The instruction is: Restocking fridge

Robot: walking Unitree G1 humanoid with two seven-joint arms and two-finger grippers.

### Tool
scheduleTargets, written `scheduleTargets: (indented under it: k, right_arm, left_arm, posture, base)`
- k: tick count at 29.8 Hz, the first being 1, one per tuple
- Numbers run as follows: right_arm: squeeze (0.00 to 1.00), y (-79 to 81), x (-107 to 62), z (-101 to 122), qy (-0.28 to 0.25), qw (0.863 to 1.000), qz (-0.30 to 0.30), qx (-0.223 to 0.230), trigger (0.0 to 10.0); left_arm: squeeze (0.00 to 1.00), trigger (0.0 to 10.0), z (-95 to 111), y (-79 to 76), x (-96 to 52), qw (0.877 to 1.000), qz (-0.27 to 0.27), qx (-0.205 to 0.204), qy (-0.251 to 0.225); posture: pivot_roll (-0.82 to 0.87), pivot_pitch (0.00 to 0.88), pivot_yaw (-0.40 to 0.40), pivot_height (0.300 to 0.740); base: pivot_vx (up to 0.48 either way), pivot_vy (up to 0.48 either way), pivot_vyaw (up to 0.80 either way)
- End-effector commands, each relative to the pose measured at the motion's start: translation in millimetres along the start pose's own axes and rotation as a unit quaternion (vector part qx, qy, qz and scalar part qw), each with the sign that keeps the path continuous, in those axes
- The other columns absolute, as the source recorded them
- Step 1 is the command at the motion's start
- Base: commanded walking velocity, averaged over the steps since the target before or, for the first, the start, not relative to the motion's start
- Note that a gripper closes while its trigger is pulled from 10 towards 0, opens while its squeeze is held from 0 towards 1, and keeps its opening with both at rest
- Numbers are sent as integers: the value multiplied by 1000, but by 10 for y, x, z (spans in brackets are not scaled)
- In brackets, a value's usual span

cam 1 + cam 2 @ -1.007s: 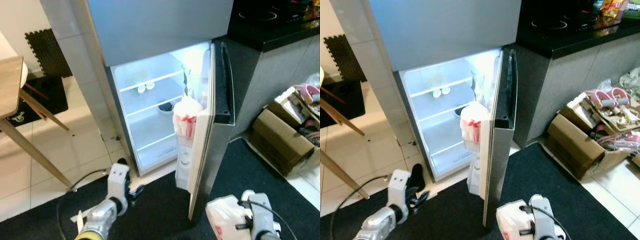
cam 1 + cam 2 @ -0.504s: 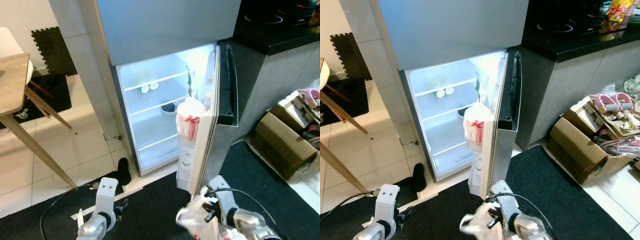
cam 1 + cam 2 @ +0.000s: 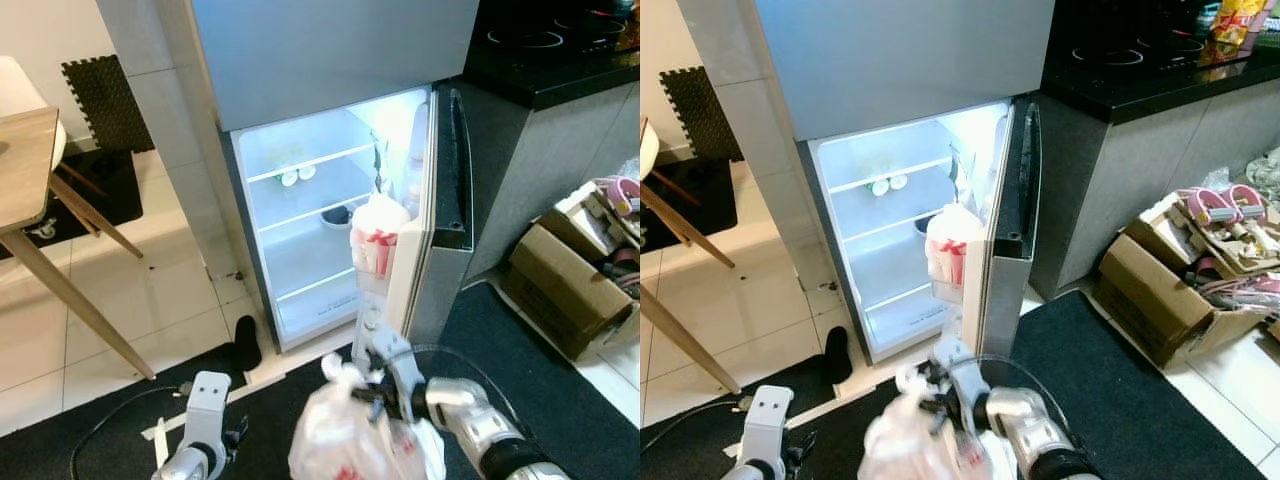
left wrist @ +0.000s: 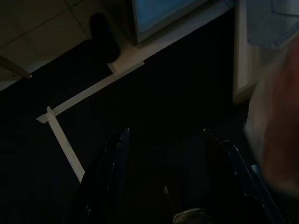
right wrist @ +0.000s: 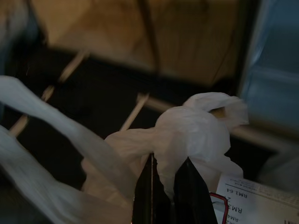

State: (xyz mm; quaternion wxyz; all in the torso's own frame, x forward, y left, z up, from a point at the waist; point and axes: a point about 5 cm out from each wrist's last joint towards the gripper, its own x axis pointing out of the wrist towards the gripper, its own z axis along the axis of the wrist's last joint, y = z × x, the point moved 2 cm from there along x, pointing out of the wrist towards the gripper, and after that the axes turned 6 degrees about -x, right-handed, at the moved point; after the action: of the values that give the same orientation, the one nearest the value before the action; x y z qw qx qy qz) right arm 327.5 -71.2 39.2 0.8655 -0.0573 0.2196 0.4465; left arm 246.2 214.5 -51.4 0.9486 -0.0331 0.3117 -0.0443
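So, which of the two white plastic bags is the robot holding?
The one low in front of the fridge: the right gripper pinches its knotted top. The other bag sits in the open door's shelf.

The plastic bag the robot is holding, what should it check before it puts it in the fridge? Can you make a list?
1. Grip on the plastic bag: ok. The right hand is pinched shut on the bag's knotted top.
2. Fridge door open: ok, it stands wide open with the light on inside.
3. Room on a shelf: ok. The lowest shelf looks bare; a small dark bowl sits on the shelf above.
4. Door rack space: not ok. Another white bag already fills it.
5. Left hand out of the way: ok, open and low over the dark mat.
6. Bag's weight and contents: cannot tell.
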Motion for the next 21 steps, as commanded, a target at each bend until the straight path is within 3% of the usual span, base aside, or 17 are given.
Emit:
scheduleTargets:
  k: [1,4,9,12,16,21]
  right_arm:
    - [0,-104,12,156,-35,998,-42,27,10000]
    - [0,-128,10,186,-39,997,-50,31,10000]
    - [0,-358,-88,340,-66,989,-119,53,10000]
    - [0,-533,-216,291,-67,980,-174,70,10000]
    - [0,-642,-319,223,-61,973,-208,81,10000]
    - [0,-840,-582,-1,-37,958,-269,91,10000]
  left_arm:
    - [0,10000,-54,51,-29,1000,8,3,12]
    - [0,10000,-52,52,-28,1000,9,3,12]
    - [0,10000,-27,66,-24,1000,12,3,8]
    - [0,10000,-39,65,-30,1000,13,1,8]
    - [0,10000,-47,63,-32,1000,13,1,9]
    - [0,10000,-41,52,-28,1000,11,4,9]
  posture:
    - [-90,75,2,740]
    - [-90,75,2,740]
    - [-88,69,-4,740]
    - [-88,66,-3,740]
    - [-89,66,-2,740]
    - [-89,67,-1,740]
  base:
    - [0,0,0]
    - [0,0,0]
    - [0,0,0]
    - [0,0,0]
    - [0,0,0]
    - [0,0,0]
